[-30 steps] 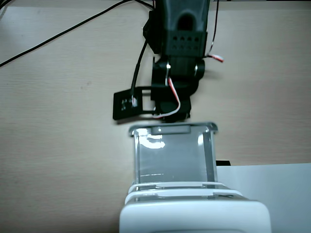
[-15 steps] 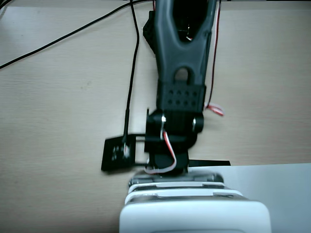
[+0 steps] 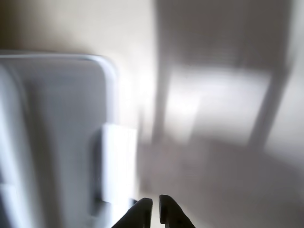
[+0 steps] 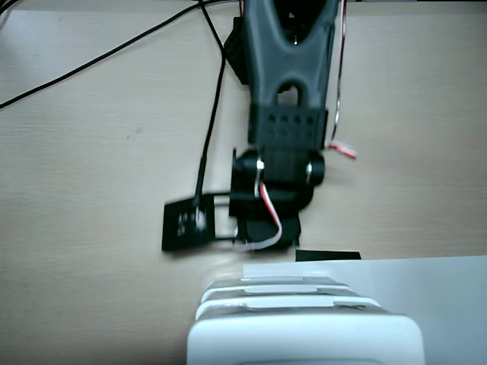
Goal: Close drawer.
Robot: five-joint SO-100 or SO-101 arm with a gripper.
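The wrist view is motion-blurred. The drawer (image 3: 61, 133), a grey translucent tray with a rounded corner, fills the left side, and its pale handle tab (image 3: 118, 161) sticks out to the right. My gripper (image 3: 156, 203) enters from the bottom edge, just right of and below the tab. Its two dark fingers stand almost together with a thin gap and nothing between them. In the fixed view the arm (image 4: 285, 91) reaches down toward the white cabinet (image 4: 304, 338), whose drawer fronts (image 4: 281, 289) protrude a little. The fingertips are hidden under the wrist there.
A black flat plate with a connector (image 4: 186, 224) is mounted on the left of the wrist, above the beige table, with a black cable (image 4: 209, 129) running to it. A small black strip (image 4: 327, 255) lies by the cabinet's top edge.
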